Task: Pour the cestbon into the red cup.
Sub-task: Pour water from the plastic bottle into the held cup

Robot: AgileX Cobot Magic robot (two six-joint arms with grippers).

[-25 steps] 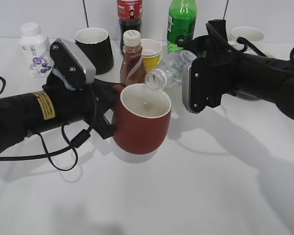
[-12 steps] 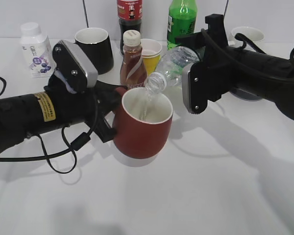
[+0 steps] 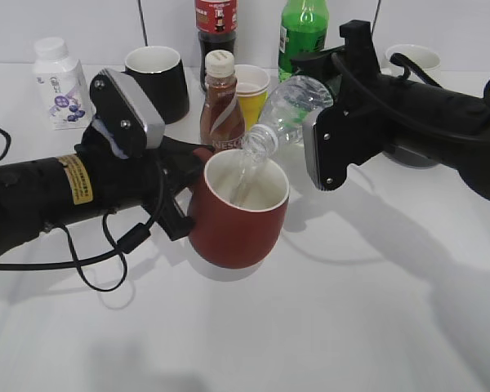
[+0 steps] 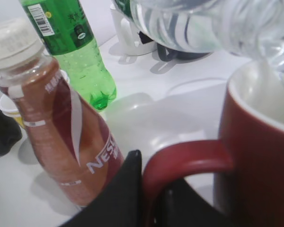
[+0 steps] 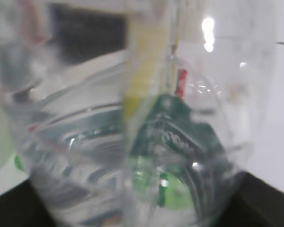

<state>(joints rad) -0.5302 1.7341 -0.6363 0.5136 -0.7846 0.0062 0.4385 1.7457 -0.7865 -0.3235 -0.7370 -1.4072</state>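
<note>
My right fingers (image 3: 336, 98) are clamped on the small clear ribbed plastic water bottle (image 3: 298, 104), which is now tipped more steeply than a second ago: its open neck has dropped from level with the rim to point down into the squat dark red ceramic mug (image 3: 238, 211). A thin stream is visible against the mug's white inside, so I judge pouring to be underway.

My left fingers (image 4: 132, 198) pinch the mug's loop handle (image 4: 184, 158) (black tips on either side of it) and hold the mug above the white tabletop (image 3: 327, 327); it has shifted little.

The brown Nescafe bottle (image 3: 221, 102) stands just behind the mug, beside the handle, and the bright green bottle (image 3: 302, 37) stands further behind the mug. Neither touches it.

Risk: any drift of the mug would put the stream outside the rim.
</note>
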